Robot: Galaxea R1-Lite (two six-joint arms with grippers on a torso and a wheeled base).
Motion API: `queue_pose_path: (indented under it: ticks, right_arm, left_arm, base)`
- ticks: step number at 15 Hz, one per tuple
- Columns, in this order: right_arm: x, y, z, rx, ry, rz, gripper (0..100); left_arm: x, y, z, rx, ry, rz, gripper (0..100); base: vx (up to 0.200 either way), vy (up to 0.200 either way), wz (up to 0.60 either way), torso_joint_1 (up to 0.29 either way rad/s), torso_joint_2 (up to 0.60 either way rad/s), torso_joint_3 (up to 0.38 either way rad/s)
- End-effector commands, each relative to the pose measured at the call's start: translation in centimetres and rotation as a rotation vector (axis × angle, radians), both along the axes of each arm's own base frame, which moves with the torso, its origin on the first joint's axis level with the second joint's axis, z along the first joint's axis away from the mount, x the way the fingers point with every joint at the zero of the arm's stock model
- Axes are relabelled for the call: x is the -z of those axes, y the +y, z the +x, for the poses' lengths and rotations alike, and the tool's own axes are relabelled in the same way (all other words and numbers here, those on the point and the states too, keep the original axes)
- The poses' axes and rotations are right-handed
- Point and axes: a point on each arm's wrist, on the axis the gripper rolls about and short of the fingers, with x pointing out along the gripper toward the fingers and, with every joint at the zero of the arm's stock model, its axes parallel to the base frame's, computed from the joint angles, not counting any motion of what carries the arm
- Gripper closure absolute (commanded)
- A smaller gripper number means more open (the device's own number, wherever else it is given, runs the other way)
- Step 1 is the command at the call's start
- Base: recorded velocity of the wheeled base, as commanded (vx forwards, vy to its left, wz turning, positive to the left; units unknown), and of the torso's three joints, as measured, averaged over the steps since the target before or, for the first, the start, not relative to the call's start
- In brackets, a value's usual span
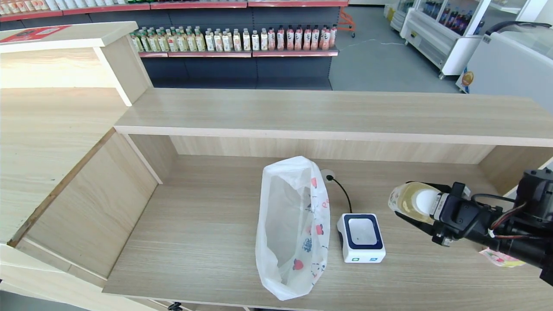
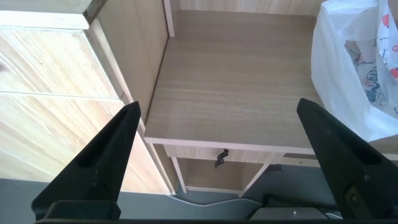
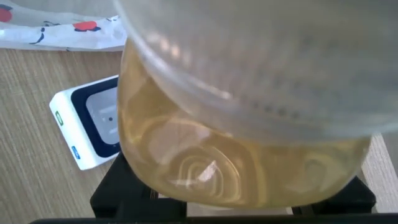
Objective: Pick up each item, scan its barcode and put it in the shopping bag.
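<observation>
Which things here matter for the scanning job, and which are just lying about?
Job: bottle in right pincer; scanner; shopping bag; pink packet, maybe another item.
Lying about: shelf of drinks behind the counter; freezer.

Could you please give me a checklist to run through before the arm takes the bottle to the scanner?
1. Grip: right end effector shut on the bottle: ok.
2. Bottle over the scanner: not ok, it hangs off to the scanner's right.
3. Barcode turned toward the scanner: cannot tell.
4. Scanner window uncovered: ok.
5. Shopping bag mouth open, beside the scanner: ok.
6. Left end effector open and apart from the bag: ok.
</observation>
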Motion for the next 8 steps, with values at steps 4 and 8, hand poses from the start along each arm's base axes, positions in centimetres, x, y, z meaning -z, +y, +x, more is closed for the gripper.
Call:
queue_pose_path:
  ticks: [4, 8]
  right_arm:
    - [3.2, 0.4, 2.1, -0.035, 0.015, -0.004, 100]
    - [4.5, 0.7, 2.3, -0.092, 0.042, -0.013, 100]
  left_arm:
    - [0.0, 0.0, 0.0, 0.000, 0.000, 0.000, 0]
    - [0.0, 0.0, 0.0, 0.000, 0.000, 0.000, 0]
  base:
    - [0.000, 0.000, 0.00, 0.000, 0.00, 0.000]
    - [0.000, 0.000, 0.00, 0.000, 0.00, 0.000]
